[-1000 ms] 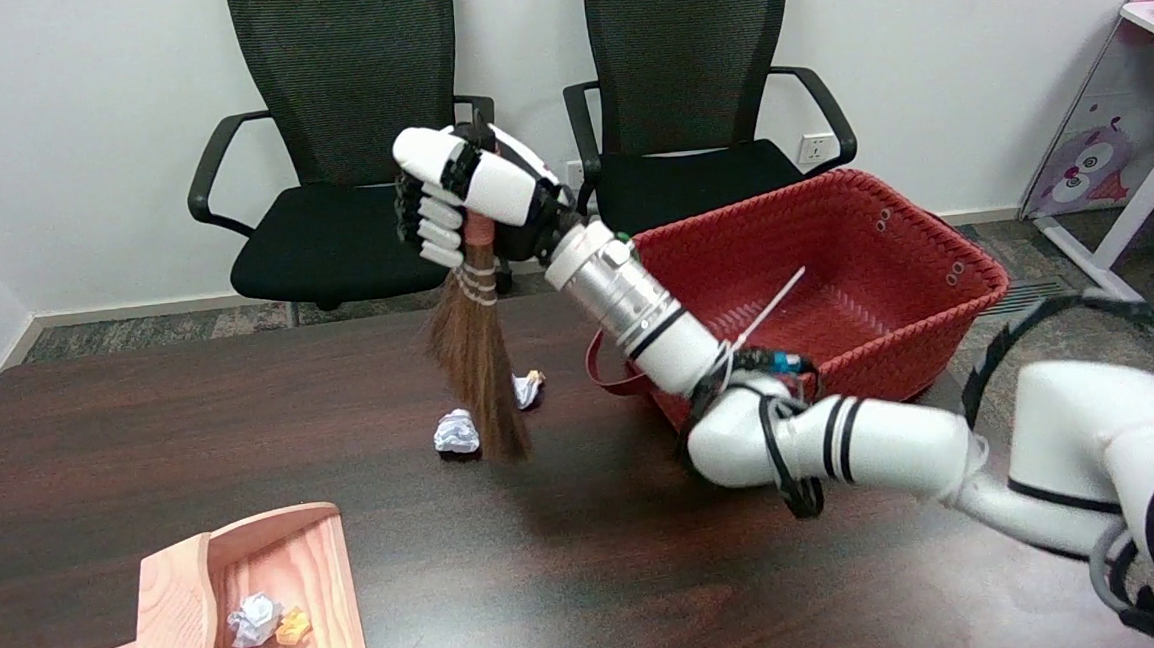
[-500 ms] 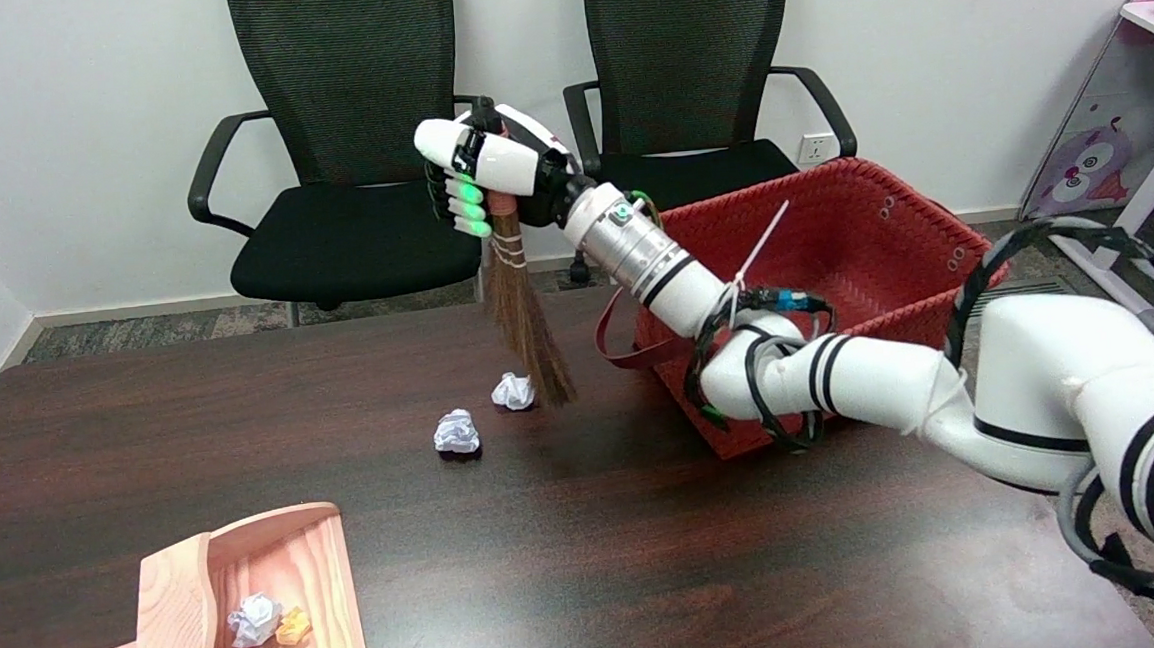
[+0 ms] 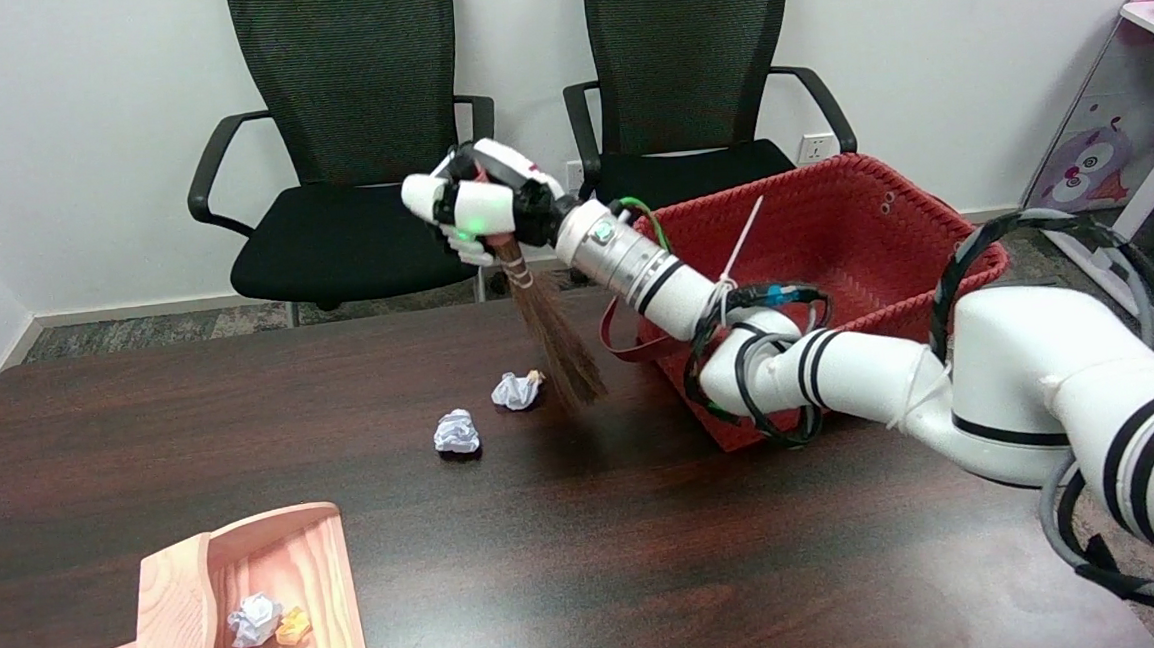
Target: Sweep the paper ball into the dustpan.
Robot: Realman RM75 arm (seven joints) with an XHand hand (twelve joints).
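Right hand gripping the small broom by its handle, bristles hanging beside a paper ball.

Fingers are wrapping tightly around the top of the broom handle; the broom is slanting down and to the right, its brown bristle tips ending just right of the white paper ball with an orange fleck, close to touching it. A second white paper ball is lying near it, to the lower left, on the dark table. The wooden dustpan is sitting well apart at the near left corner, holding four crumpled balls, white and orange. A red basket is standing behind the forearm at the table's right.
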